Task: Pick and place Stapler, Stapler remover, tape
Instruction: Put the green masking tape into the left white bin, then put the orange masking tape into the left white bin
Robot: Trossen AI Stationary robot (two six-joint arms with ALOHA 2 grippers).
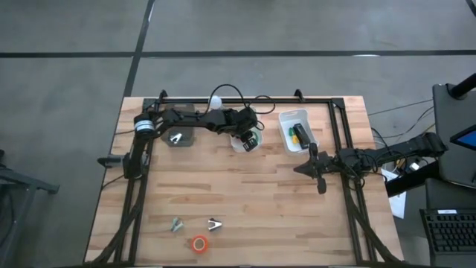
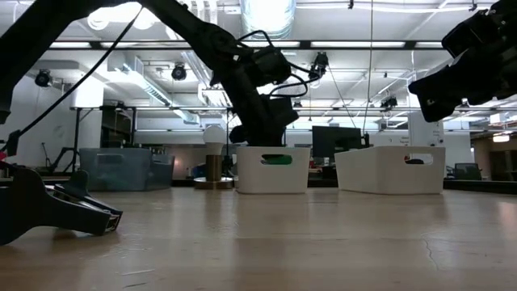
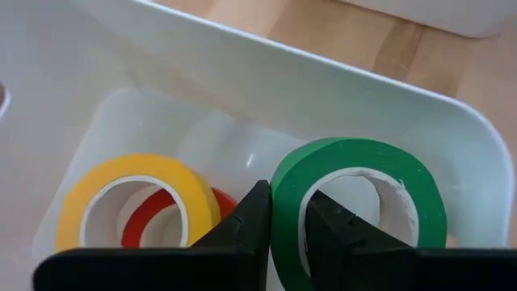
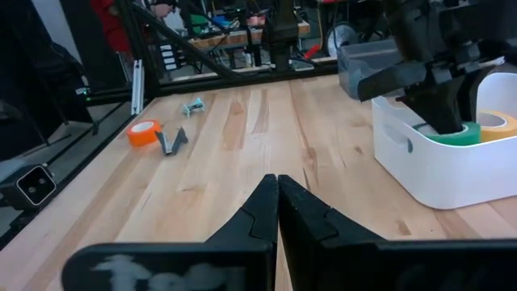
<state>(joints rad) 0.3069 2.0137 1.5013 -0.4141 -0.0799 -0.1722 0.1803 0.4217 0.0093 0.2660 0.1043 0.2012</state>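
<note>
A green tape roll (image 3: 363,158) sits tilted inside the middle white bin (image 3: 323,81), with my left gripper (image 3: 284,202) shut on it. Beside it in the bin, a yellow tape roll (image 3: 133,174) leans on a red one (image 3: 145,222). An orange tape roll (image 1: 199,243) lies flat near the table's front edge, next to two small claw-shaped staple removers (image 1: 214,223) (image 1: 176,223). My right gripper (image 1: 320,175) waits shut over the table's right side, holding nothing. My left gripper pinches the green roll's ring wall (image 3: 283,182), one finger (image 3: 331,230) inside the pale core and the other (image 3: 250,222) outside. The fingers slant down into the bin from the table's left. The roll sits tilted on edge; whether it touches the bin's floor is hidden.
A second white bin (image 1: 286,119) at the back right holds green and black items. A grey bin (image 1: 182,138) stands at the back left. A dark rail frame (image 1: 245,99) runs around the table's edges. Bare wood lies between the bins and the front objects.
</note>
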